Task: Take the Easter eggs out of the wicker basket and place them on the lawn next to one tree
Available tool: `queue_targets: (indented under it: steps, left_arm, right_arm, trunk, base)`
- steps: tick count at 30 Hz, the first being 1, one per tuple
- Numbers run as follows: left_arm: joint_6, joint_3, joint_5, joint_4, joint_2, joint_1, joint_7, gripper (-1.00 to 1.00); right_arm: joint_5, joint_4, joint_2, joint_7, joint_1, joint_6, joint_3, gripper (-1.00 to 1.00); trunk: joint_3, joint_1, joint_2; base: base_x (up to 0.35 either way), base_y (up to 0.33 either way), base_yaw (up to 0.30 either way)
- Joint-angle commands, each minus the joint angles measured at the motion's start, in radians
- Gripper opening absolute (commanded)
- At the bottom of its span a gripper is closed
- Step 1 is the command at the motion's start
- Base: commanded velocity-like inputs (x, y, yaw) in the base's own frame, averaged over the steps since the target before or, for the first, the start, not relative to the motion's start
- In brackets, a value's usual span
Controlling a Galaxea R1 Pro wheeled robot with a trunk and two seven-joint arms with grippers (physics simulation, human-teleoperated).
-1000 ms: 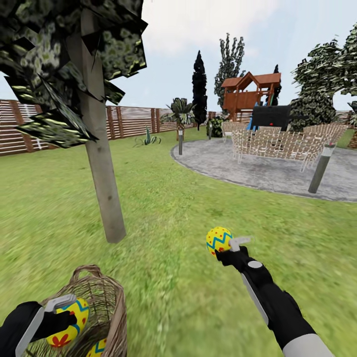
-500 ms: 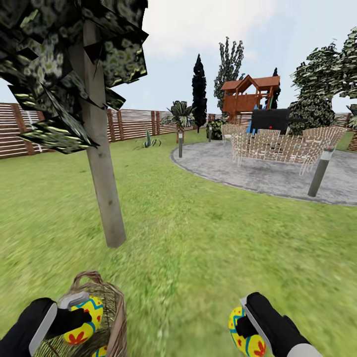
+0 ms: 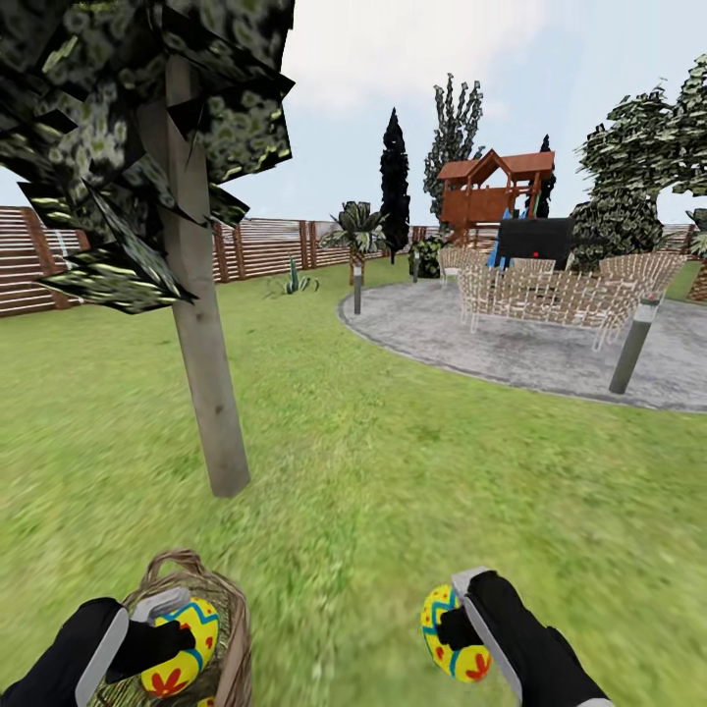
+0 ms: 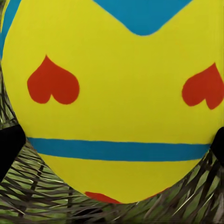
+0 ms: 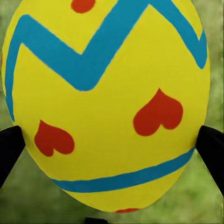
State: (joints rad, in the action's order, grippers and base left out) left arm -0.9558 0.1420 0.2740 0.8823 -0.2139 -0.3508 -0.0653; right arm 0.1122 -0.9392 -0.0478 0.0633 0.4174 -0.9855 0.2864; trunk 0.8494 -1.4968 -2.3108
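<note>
1 egg (image 3: 179, 646) sits tight in the left gripper (image 3: 162, 638), right above the wicker basket (image 3: 228, 628). A 2nd egg (image 3: 450, 633) is squeezed in the right gripper (image 3: 460, 628), out over the lawn (image 3: 393, 471). A bit of yellow peeks from inside the basket, maybe egg 3. The tree (image 3: 211, 393) stands ahead and to the left, just past the basket, so the left arm is nearer to it.

There are three Easter eggs, one (image 3: 180, 643) over the one wicker basket (image 3: 231, 628), one in it and one (image 3: 450, 633) over the grass, near one tree (image 3: 201, 324).
</note>
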Motion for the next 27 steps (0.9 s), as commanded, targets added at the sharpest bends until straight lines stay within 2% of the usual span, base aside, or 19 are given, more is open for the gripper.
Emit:
queue_targets:
  steps: [1,2,4,6,7,9,10,12,13,14,16,18,19,22,24,26,27]
  left_arm:
    - [-0.005,0.002,-0.006,-0.001,0.004,-0.001,-0.007,-1.00]
    - [-0.005,0.002,-0.006,-0.002,0.009,-0.001,-0.007,-1.00]
    - [-0.005,0.001,-0.007,-0.003,0.011,-0.001,-0.007,-1.00]
    - [-0.005,0.001,-0.007,-0.021,0.016,-0.001,-0.007,-1.00]
    - [-0.005,0.001,-0.007,-0.041,0.023,-0.001,-0.007,-1.00]
    - [-0.005,0.001,-0.007,-0.046,0.026,-0.001,-0.007,-1.00]
    - [-0.005,0.001,-0.007,-0.048,0.027,-0.001,-0.007,-1.00]
    - [-0.005,0.001,-0.007,-0.049,0.029,-0.001,-0.007,-1.00]
    - [-0.005,0.001,-0.007,-0.049,0.030,-0.001,-0.007,-1.00]
    - [-0.005,0.001,-0.008,-0.052,0.033,-0.001,-0.007,-1.00]
    - [-0.005,0.001,-0.009,-0.056,0.044,-0.001,-0.007,-1.00]
    - [-0.005,0.001,-0.009,-0.057,0.049,-0.001,-0.007,-1.00]
    - [-0.005,0.001,-0.009,-0.060,0.050,-0.001,-0.007,-1.00]
    - [-0.005,0.000,-0.009,-0.080,0.060,-0.001,-0.008,-1.00]
    - [-0.005,0.000,-0.009,-0.081,0.059,-0.001,-0.010,-1.00]
    - [-0.005,0.000,-0.009,-0.078,0.055,-0.001,-0.012,-1.00]
    - [-0.005,0.001,-0.009,-0.075,0.052,-0.001,-0.013,-1.00]
  right_arm:
    - [0.001,0.017,-0.002,0.011,-0.002,-0.010,0.003,-1.00]
    - [-0.008,0.139,0.007,0.015,-0.003,-0.009,-0.003,-1.00]
    - [-0.009,0.165,0.000,0.015,-0.003,-0.011,-0.006,-1.00]
    - [-0.006,0.174,-0.030,0.012,-0.003,-0.008,-0.025,-1.00]
    - [-0.004,0.175,-0.042,0.009,-0.003,-0.009,-0.047,-1.00]
    - [-0.008,0.142,-0.040,0.009,-0.003,-0.011,-0.051,-1.00]
    - [0.001,0.057,-0.028,0.011,-0.015,-0.011,-0.055,-1.00]
    - [0.000,-0.055,-0.019,0.014,-0.106,-0.016,-0.076,-1.00]
    - [-0.008,-0.123,-0.019,0.023,-0.176,-0.017,-0.113,-1.00]
    - [-0.061,-0.193,-0.018,0.050,-0.248,-0.018,-0.166,-1.00]
    - [-0.133,-0.160,-0.010,0.066,-0.282,-0.015,-0.189,-1.00]
    - [-0.148,-0.089,0.003,0.067,-0.290,-0.005,-0.179,-1.00]
    - [-0.148,-0.075,0.014,0.067,-0.291,-0.002,-0.158,-1.00]
    - [-0.143,-0.080,0.017,0.064,-0.291,0.002,-0.154,-1.00]
    - [-0.144,-0.114,0.021,0.066,-0.290,0.008,-0.152,-1.00]
    - [-0.148,-0.203,0.028,0.067,-0.290,0.001,-0.139,-1.00]
    - [-0.157,-0.263,0.033,0.067,-0.290,-0.005,-0.102,-1.00]
  trunk:
    - [-0.002,0.004,0.007]
    - [-0.005,0.008,0.014]
    - [-0.012,0.016,0.028]
    - [-0.018,0.023,0.042]
    - [-0.021,0.027,0.049]
    - [-0.027,0.035,0.063]
    - [-0.030,0.039,0.070]
    - [-0.037,0.046,0.084]
    - [-0.040,0.050,0.091]
    - [-0.043,0.054,0.098]
    - [-0.049,0.062,0.112]
    - [-0.055,0.069,0.126]
    - [-0.059,0.073,0.133]
    - [-0.068,0.085,0.154]
    - [-0.074,0.092,0.168]
    - [-0.074,0.092,0.168]
    - [-0.077,0.096,0.175]
  base:
    - [0.000,0.000,0.000]
    - [0.000,0.000,0.000]
    - [0.000,0.000,0.000]
    - [0.000,0.000,0.000]
    - [0.000,0.000,0.000]
    - [0.000,0.000,0.000]
    - [0.000,0.000,0.000]
    - [0.000,0.000,0.000]
    - [0.000,0.000,0.000]
    - [0.000,0.000,0.000]
    - [0.000,0.000,0.000]
    - [0.000,0.000,0.000]
    - [0.000,0.000,0.000]
    - [0.000,0.000,0.000]
    - [0.000,0.000,0.000]
    - [0.000,0.000,0.000]
    - [0.000,0.000,0.000]
